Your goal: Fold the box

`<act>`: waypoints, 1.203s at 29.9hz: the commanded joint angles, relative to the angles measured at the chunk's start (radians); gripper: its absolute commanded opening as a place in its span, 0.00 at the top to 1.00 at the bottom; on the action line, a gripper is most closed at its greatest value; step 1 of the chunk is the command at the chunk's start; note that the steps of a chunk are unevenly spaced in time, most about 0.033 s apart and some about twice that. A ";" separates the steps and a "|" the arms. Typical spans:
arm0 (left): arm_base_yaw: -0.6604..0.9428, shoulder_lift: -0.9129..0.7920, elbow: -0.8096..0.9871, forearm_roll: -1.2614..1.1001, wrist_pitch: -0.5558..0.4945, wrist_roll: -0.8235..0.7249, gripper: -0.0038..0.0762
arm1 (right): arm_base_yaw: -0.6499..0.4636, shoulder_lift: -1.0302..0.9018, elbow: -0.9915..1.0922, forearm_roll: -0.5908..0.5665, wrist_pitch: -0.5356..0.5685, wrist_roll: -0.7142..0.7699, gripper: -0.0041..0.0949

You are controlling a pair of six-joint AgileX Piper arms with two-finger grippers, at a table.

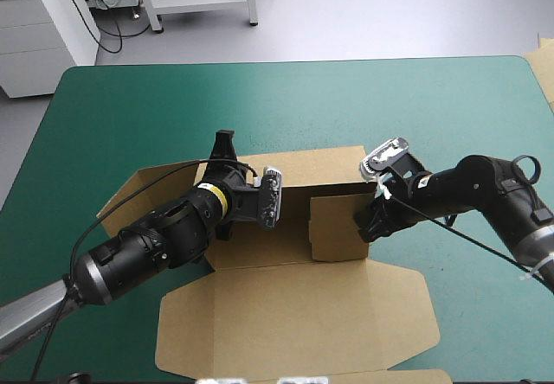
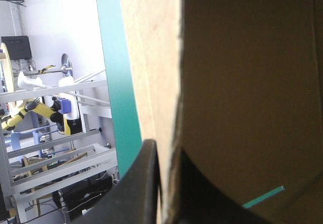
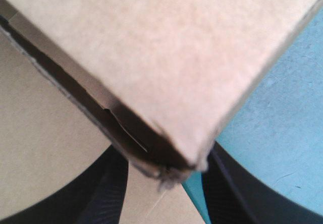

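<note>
The brown box [image 1: 333,233] stands mid-table with its far wall [image 1: 320,169] and side walls raised, and its lid [image 1: 294,315] lies flat toward the near edge. My left gripper [image 1: 223,152] is at the box's left end. In the left wrist view it [image 2: 166,183] is shut on an upright wall of board [image 2: 242,82]. My right gripper [image 1: 368,224] is at the right end wall. In the right wrist view its black fingers [image 3: 108,193] stand apart, open, with a raised corner of the box [image 3: 161,57] between them.
A loose side flap [image 1: 130,195] of the board lies flat under my left arm. Bare teal-green cover [image 1: 260,99] stretches from the box to the far edge. A pale sheet edge [image 1: 543,68] shows at the table's far right corner.
</note>
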 commanded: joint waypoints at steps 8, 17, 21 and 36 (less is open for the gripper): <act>-0.008 0.012 -0.003 -0.149 0.012 0.013 0.96 | 0.199 -0.030 0.085 -0.261 -0.350 0.409 0.61; -0.009 0.012 -0.003 -0.160 0.012 0.013 0.96 | 0.219 -0.030 0.131 -0.259 -0.442 0.469 0.98; -0.009 0.012 -0.003 -0.160 0.012 0.013 0.91 | 0.219 -0.030 0.131 -0.259 -0.442 0.480 0.97; -0.076 -0.070 -0.003 -0.145 0.010 -0.019 0.41 | 0.219 -0.007 0.125 -0.266 -0.485 0.533 0.97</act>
